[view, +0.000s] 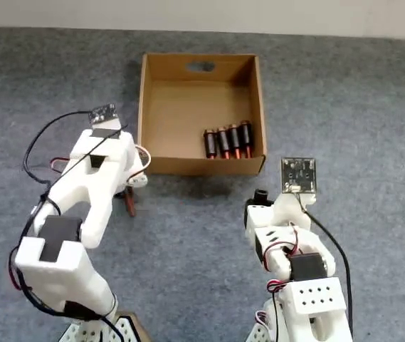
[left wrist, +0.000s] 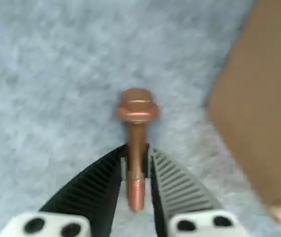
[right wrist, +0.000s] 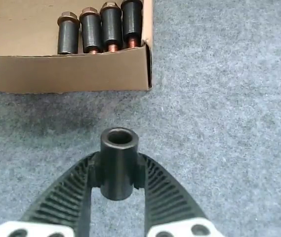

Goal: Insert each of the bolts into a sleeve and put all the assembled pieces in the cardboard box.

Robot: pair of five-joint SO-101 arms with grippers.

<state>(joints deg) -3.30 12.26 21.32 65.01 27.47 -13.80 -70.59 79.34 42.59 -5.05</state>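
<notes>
On the near side of the grey desk point(view: 202, 242), the right hand point(right wrist: 116, 165) pinches a black sleeve point(right wrist: 117, 143), its hollow end showing, just short of the cardboard box point(right wrist: 66, 74). Level with it, the left hand point(left wrist: 136, 153) is clamped on a copper bolt point(left wrist: 138, 111) by the threaded shank, the head poking out past the fingertips, beside the box's front left corner. Farther off, 4 assembled pieces point(view: 228, 141) lie in a row inside the box, against its near wall by the right corner.
</notes>
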